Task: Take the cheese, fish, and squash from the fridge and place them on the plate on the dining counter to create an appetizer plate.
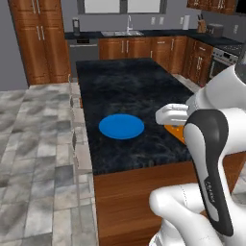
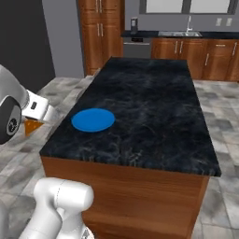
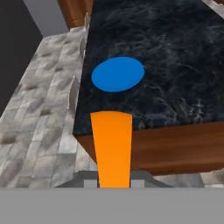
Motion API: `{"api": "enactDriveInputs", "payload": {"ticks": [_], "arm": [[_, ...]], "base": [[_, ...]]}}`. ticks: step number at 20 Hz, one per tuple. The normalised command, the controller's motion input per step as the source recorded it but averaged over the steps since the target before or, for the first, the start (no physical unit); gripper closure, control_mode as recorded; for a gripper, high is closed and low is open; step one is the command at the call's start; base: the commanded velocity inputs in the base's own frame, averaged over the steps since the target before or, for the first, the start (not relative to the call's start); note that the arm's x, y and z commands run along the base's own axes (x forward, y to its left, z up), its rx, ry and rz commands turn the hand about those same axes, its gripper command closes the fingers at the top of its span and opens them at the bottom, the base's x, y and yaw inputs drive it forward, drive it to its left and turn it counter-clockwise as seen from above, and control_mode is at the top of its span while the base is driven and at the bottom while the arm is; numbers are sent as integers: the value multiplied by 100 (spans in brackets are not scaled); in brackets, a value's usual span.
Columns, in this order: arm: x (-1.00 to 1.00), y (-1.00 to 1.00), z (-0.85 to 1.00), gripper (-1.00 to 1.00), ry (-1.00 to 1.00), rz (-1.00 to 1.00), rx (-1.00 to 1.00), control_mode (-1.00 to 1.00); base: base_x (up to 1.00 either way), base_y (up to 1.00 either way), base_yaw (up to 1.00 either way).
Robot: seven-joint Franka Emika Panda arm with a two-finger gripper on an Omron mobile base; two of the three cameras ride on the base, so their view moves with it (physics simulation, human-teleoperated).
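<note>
My gripper point(image 3: 112, 183) is shut on the cheese point(image 3: 111, 146), an orange wedge that sticks out ahead of the fingers. It hangs in the air off the near edge of the dining counter point(image 3: 175, 61), short of the blue plate point(image 3: 117, 74). In the left base view the gripper point(image 1: 174, 128) and the cheese point(image 1: 176, 131) are right of the plate point(image 1: 121, 126), which lies bare on the black marble top point(image 1: 125, 81). The right base view has the cheese point(image 2: 31, 126) left of the counter point(image 2: 154, 102) and the plate point(image 2: 93, 119). The fish, squash and fridge are out of view.
Pale stools point(image 1: 79, 144) line the island's left side. Wall counters with a sink point(image 1: 122, 33) run along the back, with an oven point(image 1: 222, 60) at the right. Grey tiled floor point(image 1: 33, 144) surrounds the island.
</note>
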Motion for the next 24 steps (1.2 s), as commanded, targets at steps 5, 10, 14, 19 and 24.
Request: {"api": "enactDriveInputs", "payload": {"ticks": [5,10,14,19,24], "arm": [[0,0,0,100,0,0,0,100],[13,0,-6,100,1,-4,0,-100],[36,0,-45,100,1,-16,0,-100],[35,0,-77,100,0,-15,-1,-100],[60,-2,-68,100,0,-11,0,-100]], "base": [[67,29,-29],[60,0,-19],[0,0,0],[0,0,0],[0,0,0]]}}
